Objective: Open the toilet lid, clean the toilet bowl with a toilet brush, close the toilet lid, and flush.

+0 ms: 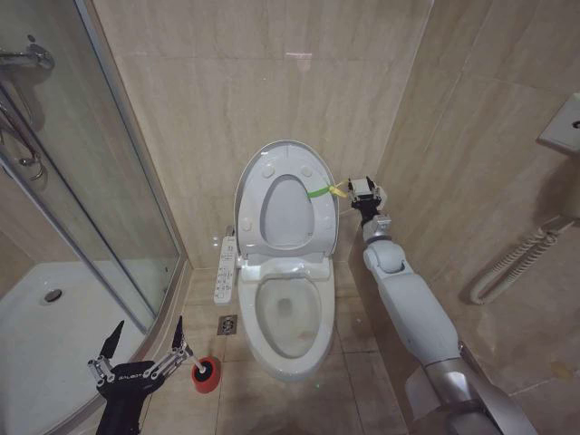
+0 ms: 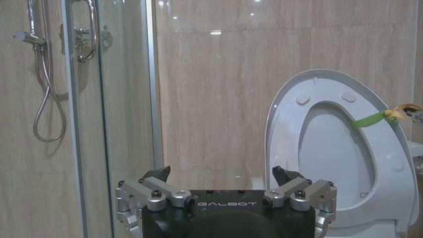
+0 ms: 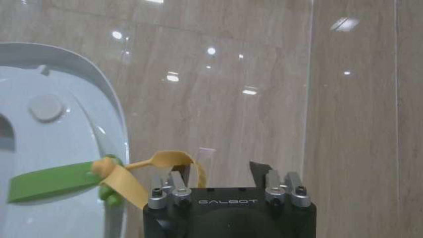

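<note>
toilet lid (image 1: 272, 163) upright; right gripper (image 1: 363, 188) fingers spread beside yellow pull loop (image 3: 173, 159). left gripper (image 1: 145, 349) spread near toilet brush (image 1: 205, 371): move right, pinch handle.

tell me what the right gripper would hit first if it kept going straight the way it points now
Probably the tiled back wall. The right gripper points at it beside the raised toilet lid, with nothing between; depth is hard to judge.

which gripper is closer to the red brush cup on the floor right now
Left. The left gripper hangs right beside the red cup, while the right gripper is up by the raised toilet lid.
</note>
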{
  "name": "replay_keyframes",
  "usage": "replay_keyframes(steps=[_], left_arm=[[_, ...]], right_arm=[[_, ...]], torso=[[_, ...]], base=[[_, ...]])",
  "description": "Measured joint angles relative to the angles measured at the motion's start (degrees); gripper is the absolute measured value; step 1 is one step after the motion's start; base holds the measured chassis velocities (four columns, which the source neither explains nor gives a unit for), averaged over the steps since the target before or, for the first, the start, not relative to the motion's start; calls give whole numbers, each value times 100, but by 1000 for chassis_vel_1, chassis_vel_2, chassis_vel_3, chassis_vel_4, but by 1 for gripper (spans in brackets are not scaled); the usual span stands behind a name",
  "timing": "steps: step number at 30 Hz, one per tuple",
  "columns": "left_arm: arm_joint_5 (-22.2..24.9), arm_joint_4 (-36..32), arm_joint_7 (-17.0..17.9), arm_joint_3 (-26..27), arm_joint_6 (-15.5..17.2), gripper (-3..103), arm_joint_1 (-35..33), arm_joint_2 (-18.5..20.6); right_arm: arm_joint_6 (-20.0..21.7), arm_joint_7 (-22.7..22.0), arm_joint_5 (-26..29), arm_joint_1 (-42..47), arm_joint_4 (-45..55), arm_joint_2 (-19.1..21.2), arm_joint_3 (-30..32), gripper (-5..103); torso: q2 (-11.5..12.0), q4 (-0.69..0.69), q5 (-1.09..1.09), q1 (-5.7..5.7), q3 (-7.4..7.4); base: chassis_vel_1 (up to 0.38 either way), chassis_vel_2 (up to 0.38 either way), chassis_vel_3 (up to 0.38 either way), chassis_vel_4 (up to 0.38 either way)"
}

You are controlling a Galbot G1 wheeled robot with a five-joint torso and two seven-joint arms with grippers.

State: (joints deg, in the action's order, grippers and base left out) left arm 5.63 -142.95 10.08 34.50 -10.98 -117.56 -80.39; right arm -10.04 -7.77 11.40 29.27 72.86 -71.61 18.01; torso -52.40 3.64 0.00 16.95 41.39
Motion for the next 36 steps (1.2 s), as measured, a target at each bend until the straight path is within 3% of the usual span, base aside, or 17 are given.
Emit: replay_keyframes(steps=[4, 5, 12, 13, 36], left_arm=[[0, 0, 0, 0, 0, 100, 0, 0], [0, 0, 0, 0, 0, 100, 0, 0], [0, 0, 0, 0, 0, 100, 0, 0], [0, 0, 0, 0, 0, 100, 0, 0], [0, 0, 0, 0, 0, 100, 0, 0]], right_arm=[[32, 0, -1, 161, 163, 14, -19, 58], [35, 3, -1, 195, 192, 22, -23, 85], [43, 8, -4, 345, 366, 82, -26, 85], [46, 8, -4, 375, 412, 95, -16, 99], [171, 118, 86, 1398, 1649, 380, 199, 99]], torso=[[0, -1, 0, 0, 0], [0, 0, 0, 0, 0], [0, 0, 1, 0, 0], [0, 0, 1, 0, 0], [0, 0, 0, 0, 0]], base=[[0, 0, 0, 0], [0, 0, 0, 0], [0, 0, 0, 0], [0, 0, 0, 0], [0, 0, 0, 0]])
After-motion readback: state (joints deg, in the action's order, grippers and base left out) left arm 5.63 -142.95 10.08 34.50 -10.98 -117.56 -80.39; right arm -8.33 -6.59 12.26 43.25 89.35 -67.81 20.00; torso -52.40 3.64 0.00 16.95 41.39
